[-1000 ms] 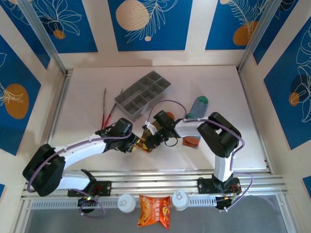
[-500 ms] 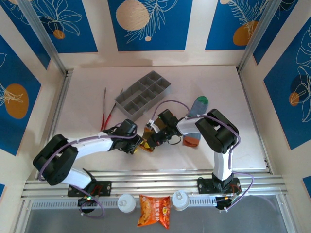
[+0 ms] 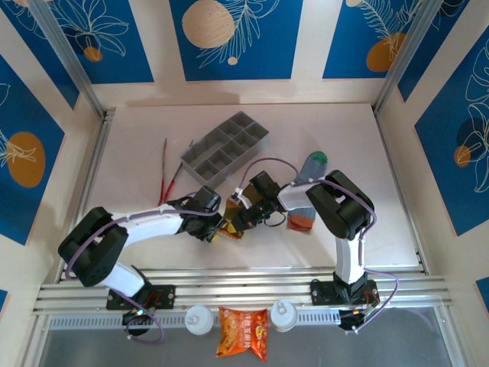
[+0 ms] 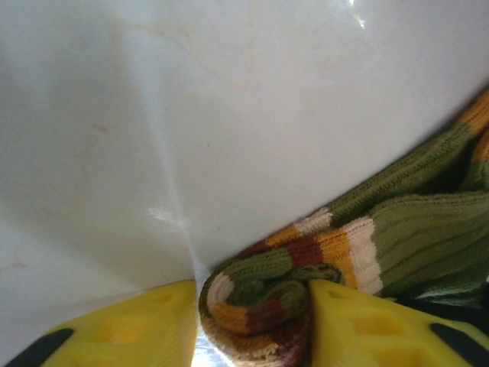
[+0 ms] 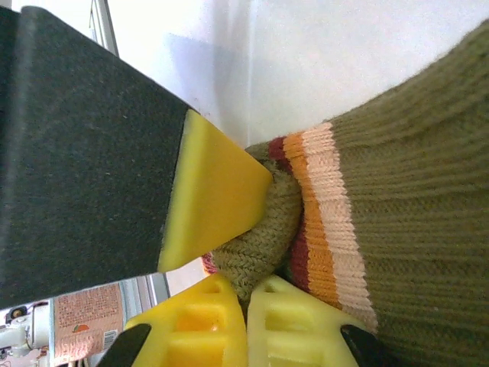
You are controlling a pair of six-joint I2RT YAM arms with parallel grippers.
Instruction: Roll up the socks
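Reaching in from both sides, I have both arms at the olive sock [image 3: 228,227], which lies near the middle of the table [image 3: 137,145], toward its near edge. My left jaws stand narrow around the sock's rolled end. In the left wrist view the striped coil [image 4: 252,313] sits between my two yellow fingers [image 4: 130,329]. The right-hand finger presses against the coil, and the other seems to touch it too, though a thin bright sliver there leaves me unsure.

My right jaws are closed tight on a fold of the same sock. Their two yellow fingers [image 5: 294,321] sit side by side, with olive knit bunched just above the tips. In that view a left finger [image 5: 214,199], black with a yellow tip, pushes into the fold from the side. The rest of the sock, banded in orange, cream and dark red, spreads on the table away from the coil.

The grey-blue sock [image 3: 311,167] lies well apart to the right, its green toe toward the far side and its orange cuff [image 3: 300,222] nearer me. My right arm [image 3: 340,210] crosses its middle. Beyond the olive sock a grey tray [image 3: 225,149] sits at an angle, with a thin red tool [image 3: 166,180] to its left.
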